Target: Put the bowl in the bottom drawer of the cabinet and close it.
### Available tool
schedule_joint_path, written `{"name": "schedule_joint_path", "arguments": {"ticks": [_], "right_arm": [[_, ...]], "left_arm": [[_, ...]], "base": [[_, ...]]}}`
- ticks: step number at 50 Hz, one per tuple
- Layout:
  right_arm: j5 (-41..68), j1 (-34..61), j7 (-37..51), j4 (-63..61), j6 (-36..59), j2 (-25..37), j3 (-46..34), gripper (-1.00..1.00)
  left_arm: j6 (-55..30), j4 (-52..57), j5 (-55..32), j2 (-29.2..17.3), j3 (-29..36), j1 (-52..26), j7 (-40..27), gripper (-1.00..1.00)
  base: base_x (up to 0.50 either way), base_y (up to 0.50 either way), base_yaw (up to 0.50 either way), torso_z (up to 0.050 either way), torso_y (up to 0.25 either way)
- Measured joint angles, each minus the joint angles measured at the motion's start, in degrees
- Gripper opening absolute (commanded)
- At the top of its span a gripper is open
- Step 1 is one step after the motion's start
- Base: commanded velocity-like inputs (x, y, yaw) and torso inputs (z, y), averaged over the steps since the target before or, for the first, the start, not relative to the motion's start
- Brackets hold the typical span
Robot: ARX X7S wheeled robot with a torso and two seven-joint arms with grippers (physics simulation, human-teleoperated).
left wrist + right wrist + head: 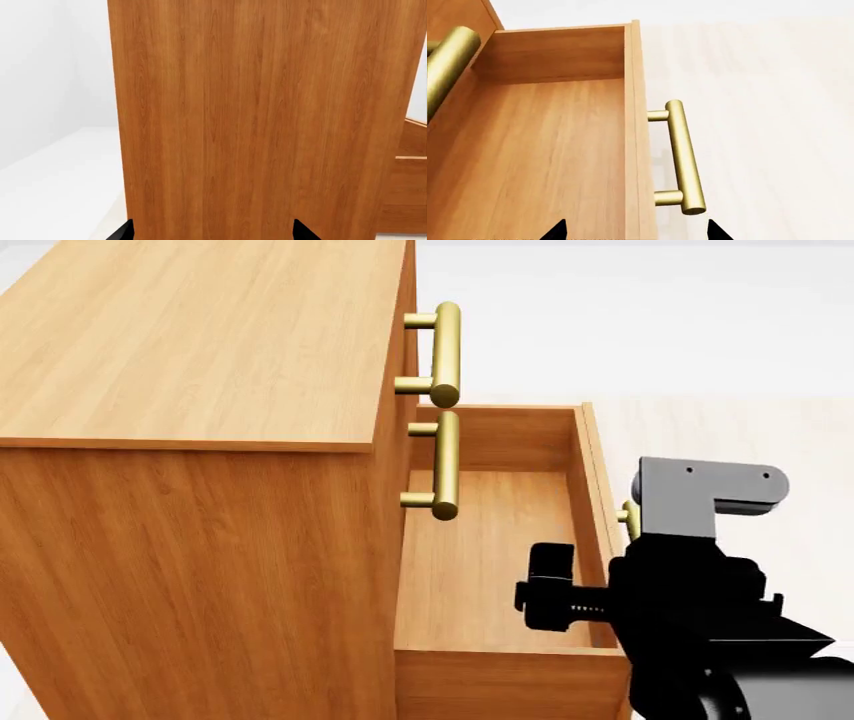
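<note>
The bottom drawer of the cabinet stands pulled out and bare inside; the bowl appears in no view, so its position cannot be told. The right gripper hangs above the drawer front beside its handle, tips spread, holding nothing. The left gripper faces the cabinet side, equally spread and unladen. Judged step: drawer opened, bowl not yet fetched. Next move calls for locating the bowl. Only the fingertips show in either wrist view.
</note>
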Motion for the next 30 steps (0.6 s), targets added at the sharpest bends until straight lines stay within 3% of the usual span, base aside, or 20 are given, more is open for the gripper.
{"name": "schedule_joint_path", "arguments": {"ticks": [30], "right_arm": [[-2.2, 1.7, 0.0, 10.7, -7.2, 1.1, -0.4, 1.00]], "left_arm": [[0.2, -0.2, -0.1, -0.5, 0.5, -0.2, -0.7, 1.00]], "base": [[0.00, 0.00, 0.00, 0.000, 0.000]]}}
